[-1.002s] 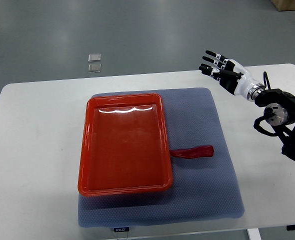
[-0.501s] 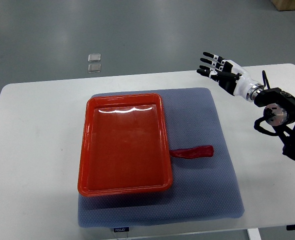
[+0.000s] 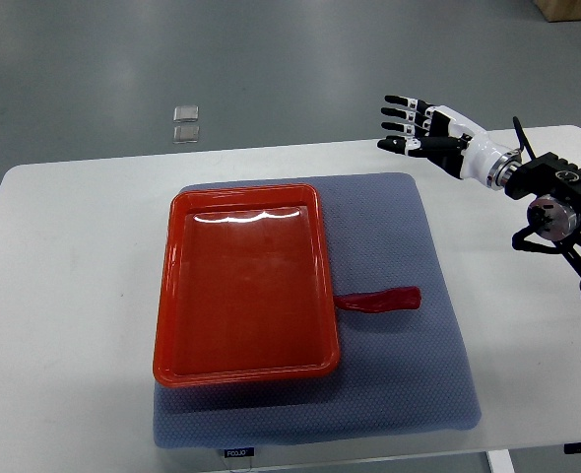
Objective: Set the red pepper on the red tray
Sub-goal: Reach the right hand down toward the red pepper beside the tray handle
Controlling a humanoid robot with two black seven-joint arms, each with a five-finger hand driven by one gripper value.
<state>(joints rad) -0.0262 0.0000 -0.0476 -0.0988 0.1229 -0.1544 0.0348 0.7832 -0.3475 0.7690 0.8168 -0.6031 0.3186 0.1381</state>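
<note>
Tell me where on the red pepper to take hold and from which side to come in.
Grip the red pepper at its thick right end, coming down from above. It lies flat on the blue mat, its thin left end touching the red tray, so that end is crowded. The right hand, open, hovers nearest the free end.

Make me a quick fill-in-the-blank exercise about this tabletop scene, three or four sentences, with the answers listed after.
1. The long red pepper lies on the blue-grey textured mat, just outside the ____ edge of the rectangular red plastic tray in the picture.
2. The tray holds ____.
3. The right hand hovers with its fingers ____, holding nothing.
4. Only the ____ arm is in view.

Missing words: right; nothing; spread; right
</note>
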